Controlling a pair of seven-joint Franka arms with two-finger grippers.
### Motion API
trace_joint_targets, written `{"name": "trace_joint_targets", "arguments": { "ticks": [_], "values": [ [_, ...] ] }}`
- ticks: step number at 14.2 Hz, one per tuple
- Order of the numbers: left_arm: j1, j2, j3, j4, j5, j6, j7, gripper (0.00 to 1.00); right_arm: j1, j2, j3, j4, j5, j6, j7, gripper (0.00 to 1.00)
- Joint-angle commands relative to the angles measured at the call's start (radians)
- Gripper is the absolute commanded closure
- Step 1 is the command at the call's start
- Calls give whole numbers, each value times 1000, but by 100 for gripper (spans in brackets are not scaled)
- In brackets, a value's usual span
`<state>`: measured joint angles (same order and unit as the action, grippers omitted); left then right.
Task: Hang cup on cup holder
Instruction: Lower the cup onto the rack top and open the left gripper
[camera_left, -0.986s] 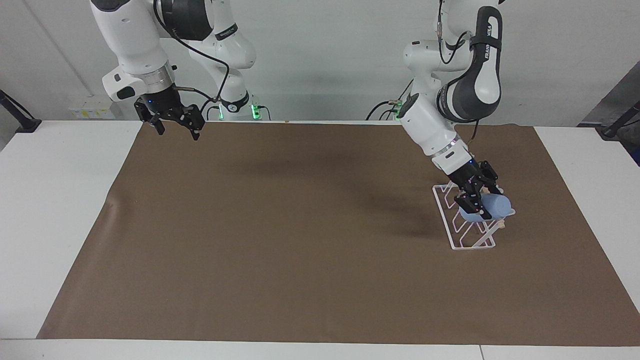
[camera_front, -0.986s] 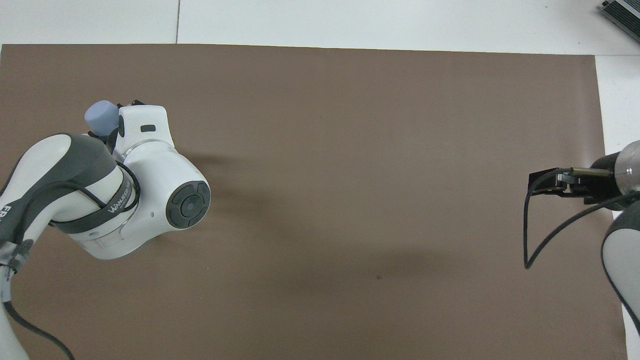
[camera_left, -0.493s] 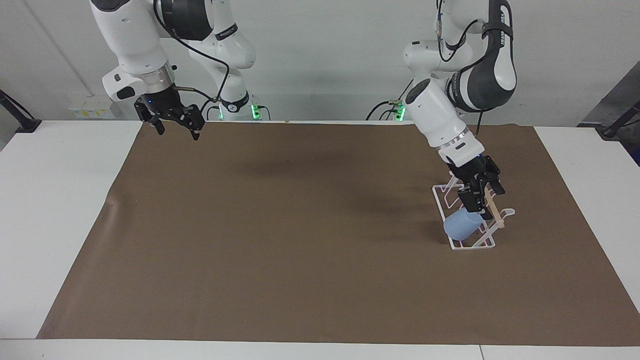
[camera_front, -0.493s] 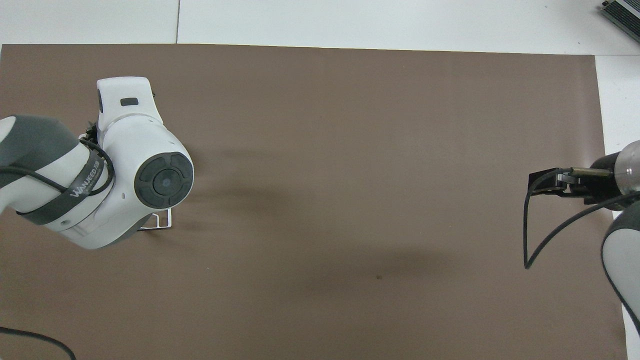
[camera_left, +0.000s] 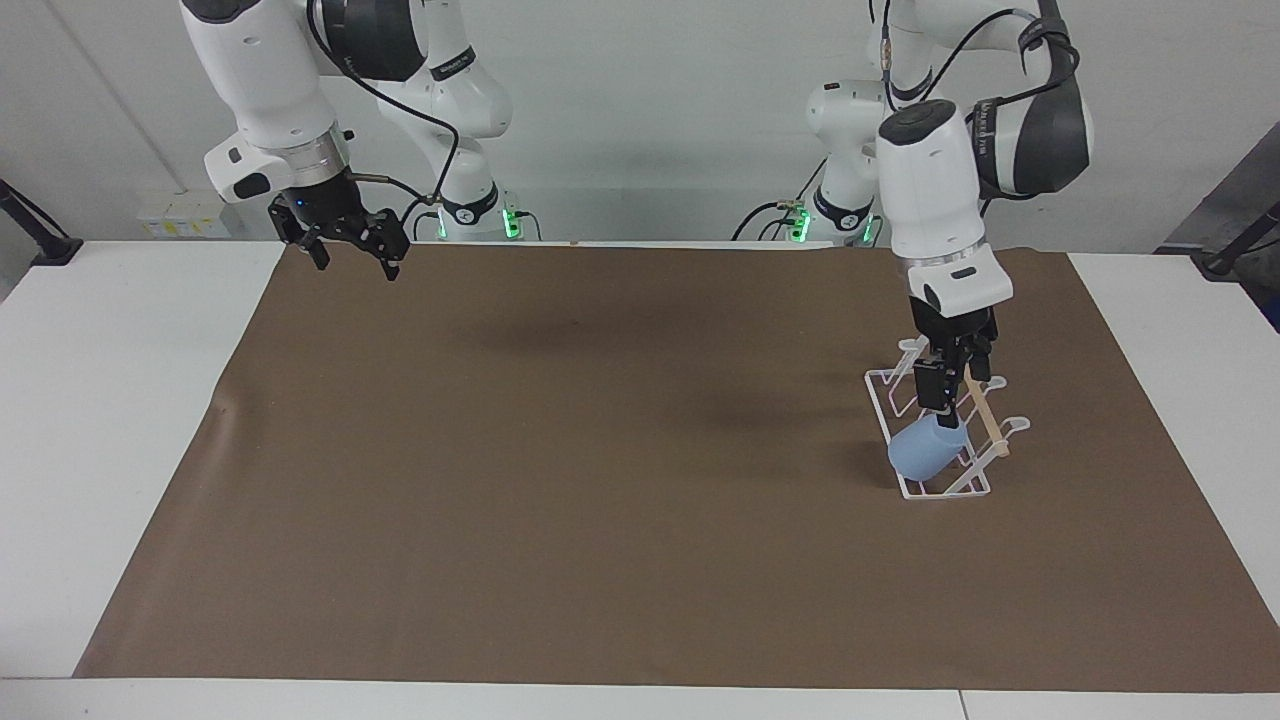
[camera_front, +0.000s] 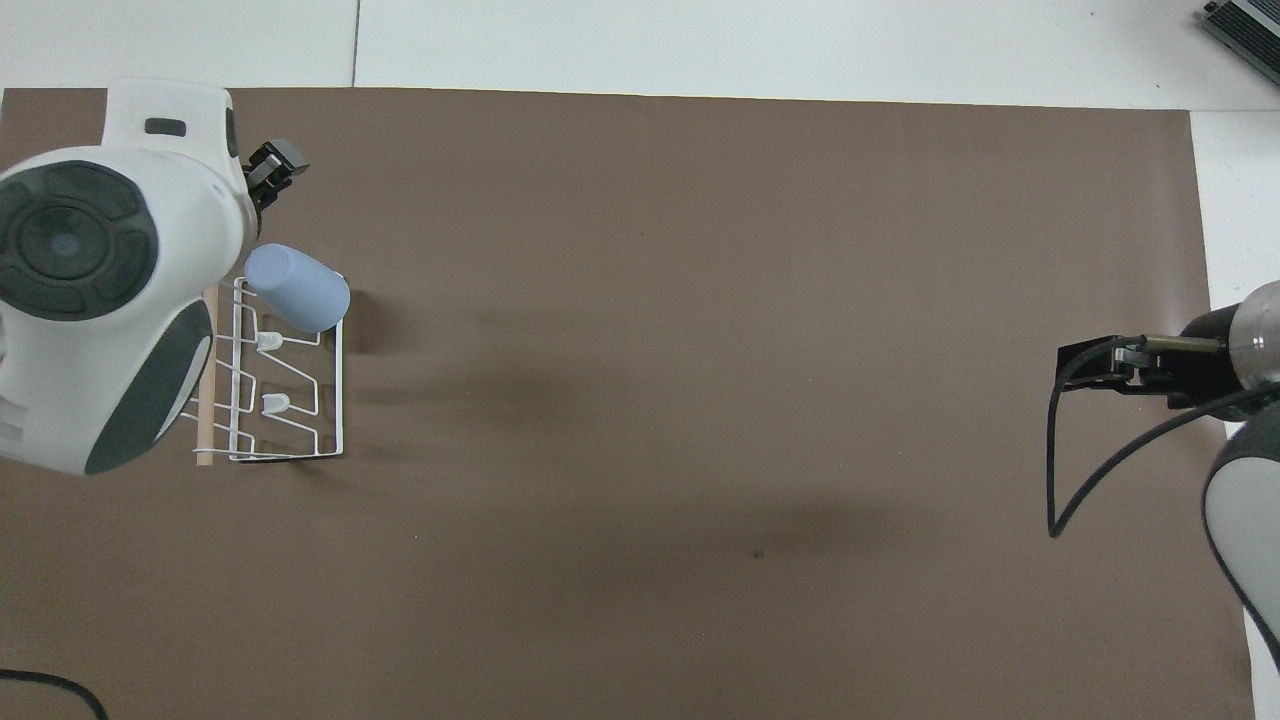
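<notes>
Cup (camera_left: 925, 450) sits tipped over a prong at the corner of the cup holder (camera_left: 975, 487), lower right of the facing view and upper left of the overhead. Looks light, stiff and matte, so probably not slippery; if regrasping, pinch across the body near the closed base. Small, light blue, no handle, tapered. Left gripper (camera_left: 950, 398) hangs just above it, empty; fingers open, exact gap unreadable. Right gripper (camera_left: 352, 252) waits upper left, fingers spread.
</notes>
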<state>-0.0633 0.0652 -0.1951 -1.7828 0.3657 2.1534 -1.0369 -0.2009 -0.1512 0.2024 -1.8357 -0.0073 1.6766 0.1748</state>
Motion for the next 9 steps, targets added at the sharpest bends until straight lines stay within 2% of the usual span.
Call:
{"name": "trace_joint_targets", "arguments": {
  "ticks": [1, 3, 5, 7, 9],
  "values": [
    [40, -48, -4, -4, -175, -79, 278, 0, -9, -8, 8, 1, -3, -6, 6, 0],
    [52, -82, 3, -4, -261, -147, 490, 0, -9, -8, 8, 1, -3, -8, 6, 0],
    [79, -94, -1, -1, -283, -208, 715, 0, -9, -8, 8, 1, -3, -6, 6, 0],
    [89, -111, 6, 14, -283, -297, 845, 0, -9, -8, 8, 1, -3, -8, 6, 0],
    [103, -110, 3, 72, -284, -429, 946, 0, -9, -8, 8, 1, -3, -8, 6, 0]
  ]
}}
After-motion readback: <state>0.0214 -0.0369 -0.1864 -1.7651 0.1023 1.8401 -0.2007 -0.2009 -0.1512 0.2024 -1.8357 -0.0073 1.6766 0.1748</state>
